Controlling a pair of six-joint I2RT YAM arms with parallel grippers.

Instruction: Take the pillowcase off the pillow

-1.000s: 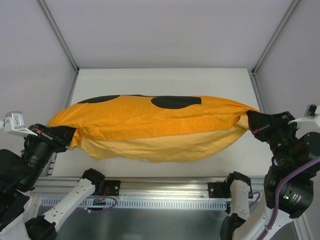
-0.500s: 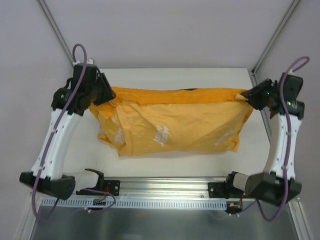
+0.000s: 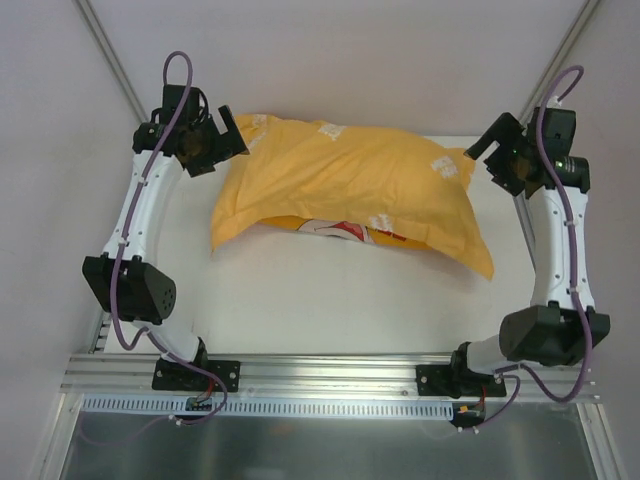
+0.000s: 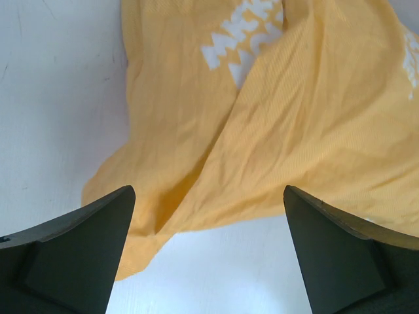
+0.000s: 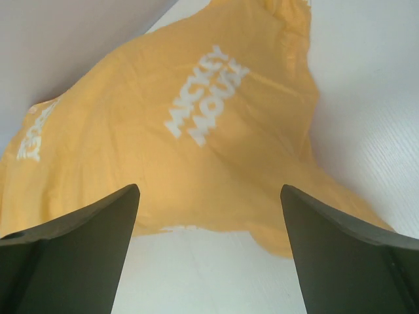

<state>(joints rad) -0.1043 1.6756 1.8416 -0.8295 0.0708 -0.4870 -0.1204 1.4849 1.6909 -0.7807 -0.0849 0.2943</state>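
Note:
The orange-yellow pillowcase (image 3: pixel 350 185) lies on the white table (image 3: pixel 330 310) toward the back, plain side with white lettering up. A strip of its print (image 3: pixel 345 230) peeks out under the front edge. No pillow is inside it. My left gripper (image 3: pixel 236 133) hangs open at the cover's left end, apart from it. My right gripper (image 3: pixel 482 160) is open just off the right end. In the left wrist view the pillowcase (image 4: pixel 294 118) lies beyond the gripper (image 4: pixel 209 248), with bare table between the fingers (image 4: pixel 72 255). The right wrist view shows the same: pillowcase (image 5: pixel 163 150), empty gripper (image 5: pixel 208 248).
Grey walls close the table in at the back and both sides, with slanted frame posts (image 3: pixel 115 70) in the corners. An aluminium rail (image 3: pixel 330 375) carrying the arm bases runs along the near edge. Bare table lies in front of the cover.
Both grippers have opened and let go of the pillowcase ends. The cover, held stretched in the air a second ago, now rests at the table's back. Both arms reached farther back.

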